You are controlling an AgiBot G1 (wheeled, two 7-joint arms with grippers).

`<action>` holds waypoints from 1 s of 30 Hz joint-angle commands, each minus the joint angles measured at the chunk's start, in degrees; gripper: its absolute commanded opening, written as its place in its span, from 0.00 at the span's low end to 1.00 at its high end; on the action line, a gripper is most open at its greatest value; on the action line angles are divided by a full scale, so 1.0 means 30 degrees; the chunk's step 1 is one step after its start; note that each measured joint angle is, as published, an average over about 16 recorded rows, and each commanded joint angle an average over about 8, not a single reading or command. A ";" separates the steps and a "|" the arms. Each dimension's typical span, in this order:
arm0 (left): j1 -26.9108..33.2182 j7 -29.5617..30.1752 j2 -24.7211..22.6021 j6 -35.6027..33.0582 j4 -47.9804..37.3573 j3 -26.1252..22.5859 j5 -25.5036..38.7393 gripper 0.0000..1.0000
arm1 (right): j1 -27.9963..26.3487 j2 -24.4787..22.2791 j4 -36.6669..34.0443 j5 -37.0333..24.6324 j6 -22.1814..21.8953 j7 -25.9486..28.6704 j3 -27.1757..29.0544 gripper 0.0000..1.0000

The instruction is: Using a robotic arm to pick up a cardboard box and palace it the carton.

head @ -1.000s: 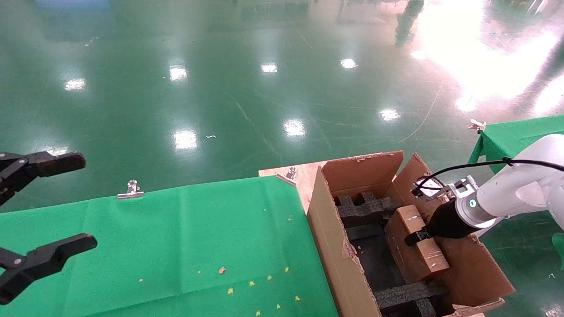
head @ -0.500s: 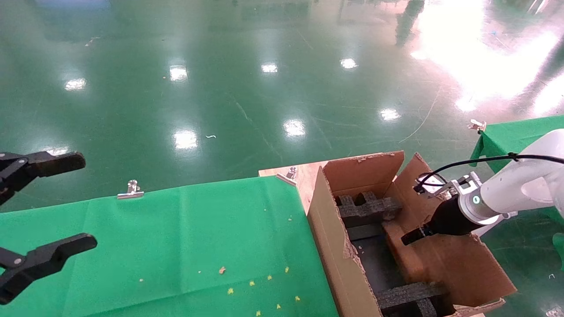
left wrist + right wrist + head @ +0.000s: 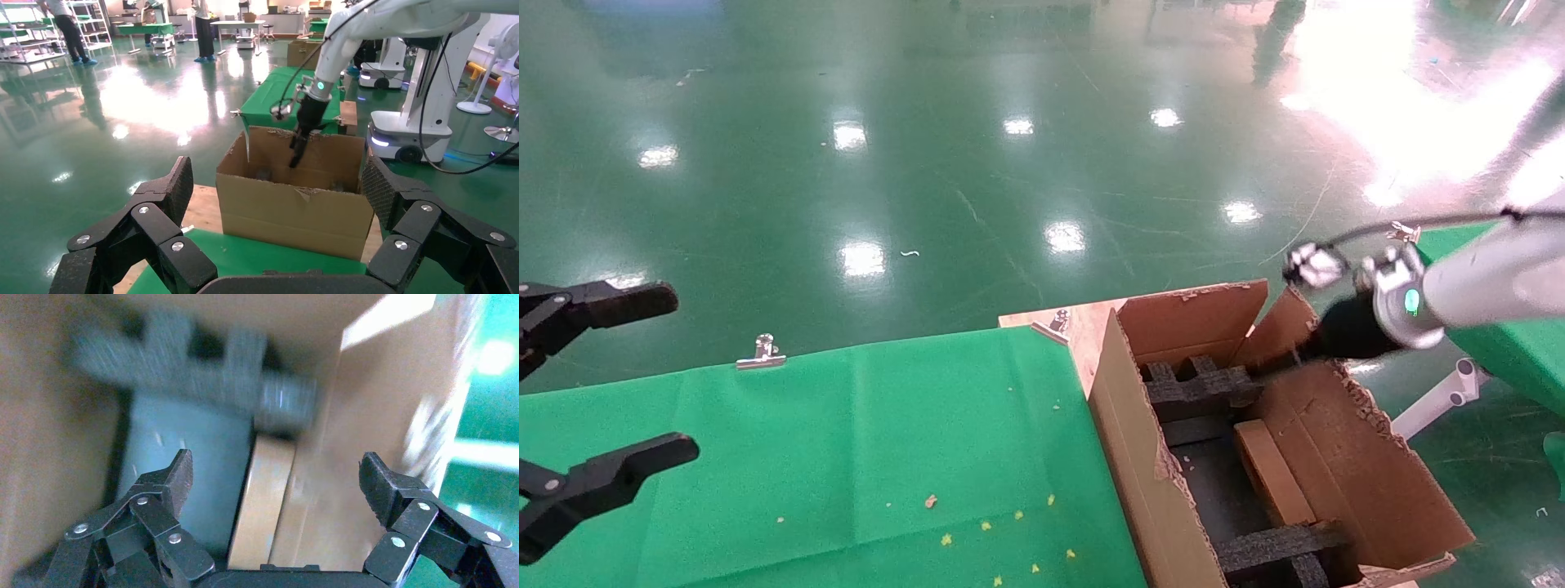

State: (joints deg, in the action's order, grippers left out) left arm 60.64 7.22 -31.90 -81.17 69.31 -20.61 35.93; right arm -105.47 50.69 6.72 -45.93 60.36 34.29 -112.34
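Two tools in play, one working. Left tool [image 3: 605,420] parked at far left over the green-covered desk [image 3: 862,441], fingers spread wide, nothing held. Right of the desk edge, the carton [image 3: 1128,465] stands open, black foam inserts [image 3: 1197,388] at its far and near ends. Cardboard box [image 3: 1272,472] lies inside, down between the inserts, pressed against the carton's right-hand wall and tilted on edge rather than flat. Robotic arm [image 3: 1491,269] at far right, above the carton's far right flap; right tool [image 3: 275,478] gaping wide, empty, looking down on the box.

Placement looks done. Risks from here: the ragged right flap [image 3: 1369,408] sits just below the wrist, so a low sideways retreat could snag it and drag the carton. Box on edge may topple if the carton is jolted.
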 commanded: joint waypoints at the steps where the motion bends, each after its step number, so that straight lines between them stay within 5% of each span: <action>1: 0.0000 0.0000 0.0000 0.0000 0.0000 0.0000 0.0000 1.00 | -0.0666 -0.0035 0.0222 0.0138 -0.0089 -0.0492 0.0134 1.00; 15: -0.0003 0.0000 0.0002 0.0003 -0.0004 0.0000 0.0000 1.00 | -0.3299 -0.3001 0.7381 0.3935 0.2122 -0.4104 0.2982 1.00; 25: -0.0005 -0.0001 0.0003 0.0002 -0.0006 0.0000 -0.0001 1.00 | -0.3113 -0.3125 0.7734 0.4081 0.2205 -0.4172 0.3334 1.00; 30: -0.0005 -0.0001 0.0004 0.0002 -0.0007 0.0000 -0.0001 1.00 | -0.2039 -0.3240 0.8583 0.3895 0.2569 -0.4396 0.5063 1.00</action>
State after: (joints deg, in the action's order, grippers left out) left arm 60.62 7.21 -31.89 -81.17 69.29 -20.61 35.93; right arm -110.98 40.90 32.96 -34.33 68.28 20.99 -96.18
